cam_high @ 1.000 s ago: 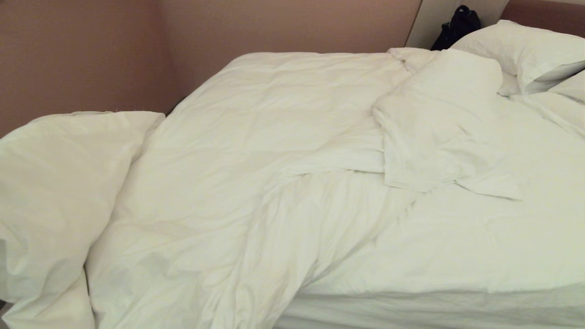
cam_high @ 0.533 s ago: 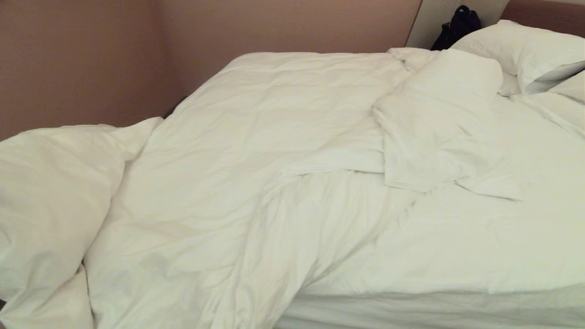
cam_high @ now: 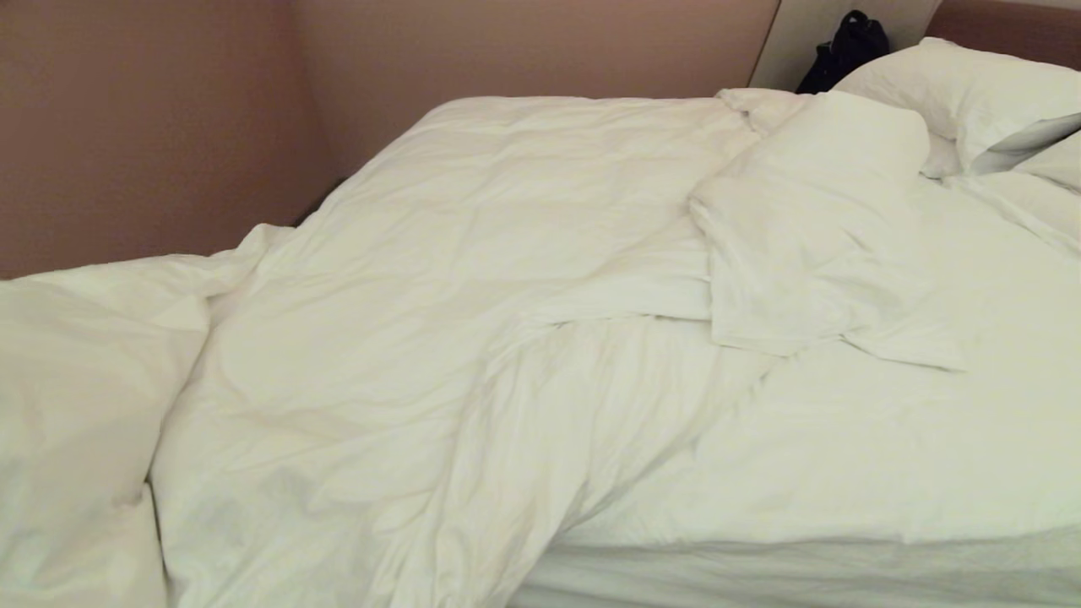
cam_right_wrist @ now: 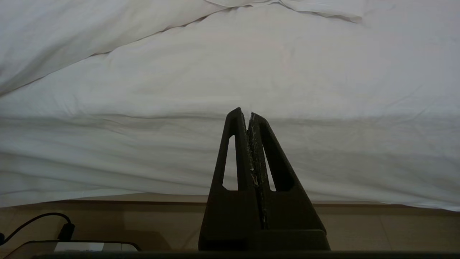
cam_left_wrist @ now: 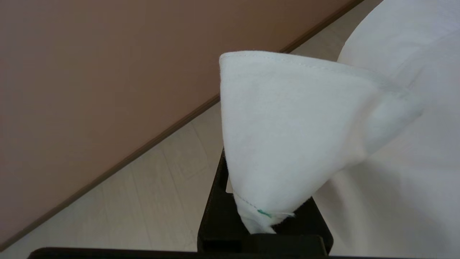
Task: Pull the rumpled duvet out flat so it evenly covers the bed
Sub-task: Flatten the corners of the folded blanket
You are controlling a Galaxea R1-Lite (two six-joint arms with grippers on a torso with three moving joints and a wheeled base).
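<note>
At the head view's left edge, the raised fold of the duvet (cam_high: 439, 279) sits lower than it did a second ago: its top line then reached well up the brown wall (cam_high: 143, 127), level with the far corner of the bed (cam_high: 760, 574), and now it has sunk and flattened, so that more wall shows above it. That bunched part has also spread wider toward the near corner. Elsewhere nothing has changed: the duvet lies rumpled over the bed's left and middle, with a long ridge of folds running diagonally to the near edge, a turned-back flap lying on the right half, and the sheet (cam_high: 844, 447) bare below it. Two pillows (cam_high: 971, 93) rest at the far right, with a dark bag (cam_high: 844, 46) behind them. Neither arm shows from the head. From the left wrist, the left gripper (cam_left_wrist: 264, 223) is pinching a corner of the duvet, the stitched hem standing up in a cone above the black fingers (cam_left_wrist: 215, 201), with pale floor (cam_left_wrist: 154, 201) and wall base beyond; how much cloth sits between the jaws is hard to judge, since the corner hides them. From the right wrist, the right gripper (cam_right_wrist: 248, 115) hangs parked low beside the mattress, jaws pressed together on nothing, pointing at the draped sheet, with a cable (cam_right_wrist: 43, 221) by the floor.
</note>
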